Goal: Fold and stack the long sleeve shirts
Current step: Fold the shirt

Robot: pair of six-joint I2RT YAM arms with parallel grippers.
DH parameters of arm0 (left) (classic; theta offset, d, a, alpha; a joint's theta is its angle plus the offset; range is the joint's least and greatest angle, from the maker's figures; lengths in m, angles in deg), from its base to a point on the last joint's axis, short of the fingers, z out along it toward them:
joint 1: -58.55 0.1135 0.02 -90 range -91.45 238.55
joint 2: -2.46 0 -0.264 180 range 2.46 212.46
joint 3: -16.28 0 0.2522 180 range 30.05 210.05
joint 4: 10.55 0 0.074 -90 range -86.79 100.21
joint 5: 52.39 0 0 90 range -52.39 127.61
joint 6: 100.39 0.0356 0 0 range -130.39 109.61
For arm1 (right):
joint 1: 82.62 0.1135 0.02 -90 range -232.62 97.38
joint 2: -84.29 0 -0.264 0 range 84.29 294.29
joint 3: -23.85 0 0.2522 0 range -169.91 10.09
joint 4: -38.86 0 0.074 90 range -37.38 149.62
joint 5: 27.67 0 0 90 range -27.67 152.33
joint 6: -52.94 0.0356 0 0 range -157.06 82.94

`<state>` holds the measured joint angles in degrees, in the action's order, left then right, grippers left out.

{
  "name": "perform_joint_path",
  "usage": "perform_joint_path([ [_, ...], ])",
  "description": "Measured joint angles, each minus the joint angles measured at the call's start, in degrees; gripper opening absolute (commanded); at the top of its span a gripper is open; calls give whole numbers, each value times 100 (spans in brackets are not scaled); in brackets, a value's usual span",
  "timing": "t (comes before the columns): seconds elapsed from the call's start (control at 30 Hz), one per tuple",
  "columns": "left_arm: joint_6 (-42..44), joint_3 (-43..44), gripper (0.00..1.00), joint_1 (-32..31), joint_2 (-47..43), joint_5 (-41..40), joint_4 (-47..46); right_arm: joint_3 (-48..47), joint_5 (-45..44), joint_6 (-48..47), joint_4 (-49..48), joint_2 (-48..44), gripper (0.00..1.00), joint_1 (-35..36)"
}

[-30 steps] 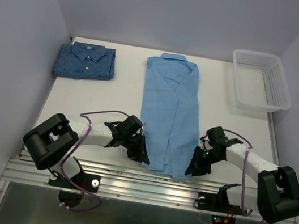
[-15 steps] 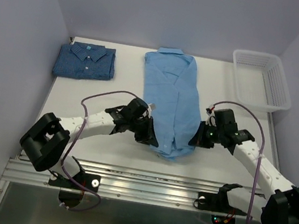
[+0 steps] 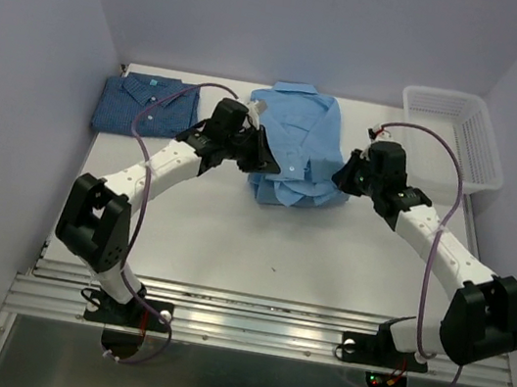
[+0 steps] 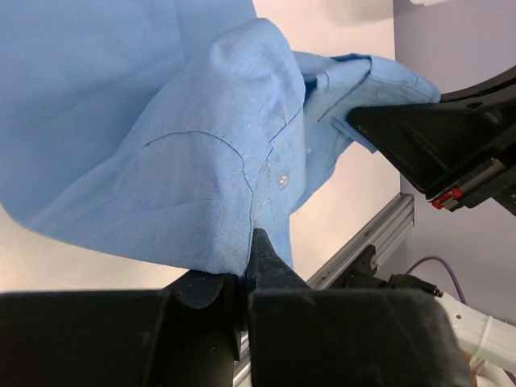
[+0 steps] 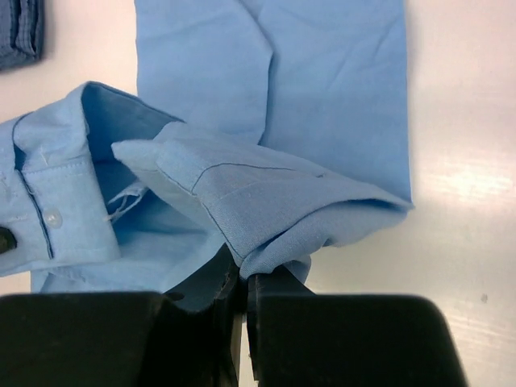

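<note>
The light sky-blue long sleeve shirt (image 3: pixel 298 146) lies at the table's back middle, its lower half doubled up over its upper half. My left gripper (image 3: pixel 262 160) is shut on the shirt's lifted hem at the left side, and cloth (image 4: pixel 161 153) is pinched between the jaws of the left gripper (image 4: pixel 246 260). My right gripper (image 3: pixel 341 179) is shut on the hem at the right side, a folded edge of the shirt (image 5: pixel 322 121) bunching above the right gripper (image 5: pixel 246 276). The darker blue checked shirt (image 3: pixel 147 104) lies folded at the back left.
A white mesh basket (image 3: pixel 453 142) stands at the back right. Purple walls close in the table on three sides. The aluminium rail (image 3: pixel 246 329) runs along the near edge.
Both grippers have carried the light-blue shirt's near hem away from the front edge toward the collar, doubling the shirt over. The right gripper closed on the cloth during this.
</note>
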<state>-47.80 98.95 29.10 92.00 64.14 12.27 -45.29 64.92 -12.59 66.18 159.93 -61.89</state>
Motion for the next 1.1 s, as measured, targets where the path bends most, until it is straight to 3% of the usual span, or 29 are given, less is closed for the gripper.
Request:
perform_joint_path([
  [0.3, 562, 1279, 0, 389, 1331, 455, 144, -817, -72, 20, -490, 1008, 1, 0],
  [0.87, 739, 2319, 0, 817, 2594, 758, 284, -1998, -111, 42, -643, 2682, 1, -2],
  [1.0, 791, 2511, 12, 841, 2844, 798, 304, -2111, -142, 70, -629, 2841, 7, -2],
  [1.1, 815, 2741, 29, 872, 3014, 822, 302, -2347, -212, 76, -636, 3053, 16, -17],
])
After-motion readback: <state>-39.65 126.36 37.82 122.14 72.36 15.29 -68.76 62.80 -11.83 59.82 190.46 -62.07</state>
